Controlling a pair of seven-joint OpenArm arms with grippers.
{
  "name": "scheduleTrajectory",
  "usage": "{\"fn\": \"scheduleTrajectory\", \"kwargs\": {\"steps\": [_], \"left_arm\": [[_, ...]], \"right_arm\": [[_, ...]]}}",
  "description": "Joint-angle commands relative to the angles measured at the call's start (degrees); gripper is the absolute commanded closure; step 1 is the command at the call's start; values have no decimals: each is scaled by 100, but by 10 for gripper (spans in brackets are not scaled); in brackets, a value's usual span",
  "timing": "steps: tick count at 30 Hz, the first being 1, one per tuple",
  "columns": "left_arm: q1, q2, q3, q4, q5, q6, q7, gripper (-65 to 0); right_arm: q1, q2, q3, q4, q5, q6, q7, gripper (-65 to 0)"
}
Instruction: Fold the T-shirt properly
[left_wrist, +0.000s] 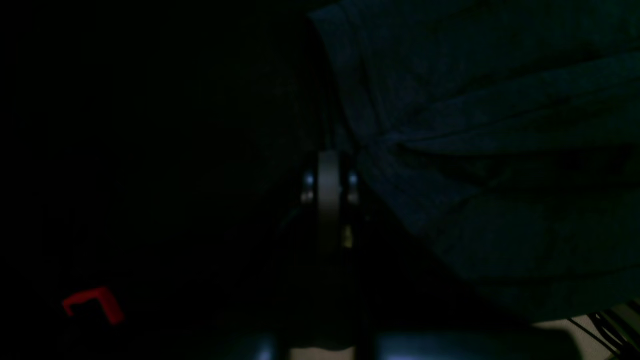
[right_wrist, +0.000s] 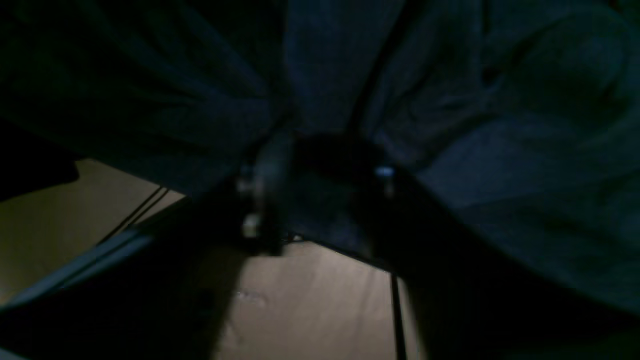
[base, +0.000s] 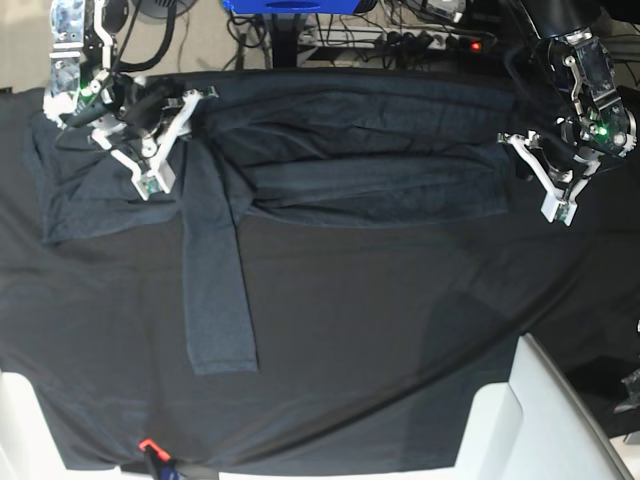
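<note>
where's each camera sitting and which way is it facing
left wrist: on the left arm, looking along its shut pincer at the T-shirt.
right wrist: on the right arm, facing its parted pincer and bunched shirt.
base: overhead, looking down on the tablecloth; both arms show.
Shared: all show the T-shirt.

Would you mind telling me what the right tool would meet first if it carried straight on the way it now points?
Most likely the T-shirt itself: the right tool points down into the fabric, which fills the right wrist view beyond its jaws. Depth is unclear.
</note>
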Motion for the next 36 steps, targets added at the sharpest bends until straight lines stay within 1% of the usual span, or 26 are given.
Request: {"fn": "scheduleTrajectory", "kwargs": {"steps": [1, 3, 5, 7, 9, 13, 15, 16, 17, 19, 21, 23, 26, 30, 31, 34, 36], "left_arm": [[-20, -84, -44, 80, -46, -45, -69, 0], [-12, -84, -62, 80, -46, -45, -69, 0], [15, -84, -62, 80, -46, -45, -69, 0], [32, -84, -70, 89, -64, -45, -69, 0], [41, -84, -70, 98, -73, -45, -69, 0], [164, -84, -70, 168, -82, -45, -78, 0], [243, -84, -70, 229, -82, -45, -78, 0], [314, -93, -79, 247, -90, -45, -87, 0], [375, -93, -79, 273, -90, -45, -157, 0], [551, -93, -79, 282, -73, -45, -500, 0], [736, -102, -79, 273, -82, -45, -729, 0], [832, -128, -79, 265, -90, -45, -746, 0], [920, -137, -79, 265, -90, -45, -764, 0], [1017, -172, -79, 309, -90, -45, -949, 0], [1017, -172, -79, 300, -90, -45, -949, 0], [1017, -172, -79, 256, -90, -45, -949, 0], [1017, -172, -79, 256, -90, -45, -949, 0]], "right_arm": [[35, 18, 25, 250, 71, 16, 94, -300], [141, 18, 25, 391, 71, 16, 94, -366], [492, 18, 25, 364, 71, 16, 67, -398], [1029, 26, 25, 39, 62, 16, 59, -399], [1741, 26, 25, -585, 62, 16, 50, -401], [3156, 26, 25, -2458, 62, 16, 155, -398], [3754, 44, 25, -3495, 44, 16, 542, -398], [3982, 61, 25, -3961, 44, 16, 841, -398], [4167, 61, 17, -4365, 44, 16, 1070, -398], [4528, 70, 17, -5183, 36, 16, 1465, -398], [4774, 70, 17, -5772, 36, 16, 1729, -398], [4941, 70, 8, -6194, 36, 16, 2045, -398], [5020, 70, 8, -6501, 27, 16, 2423, -398], [5029, 167, -27, -6669, 27, 8, 2643, -398], [5029, 185, -27, -6704, 27, -71, 2705, -398], [5020, 334, -27, -6721, 27, -511, 2740, -398], [5020, 413, -27, -6721, 27, -581, 2740, -398]]}}
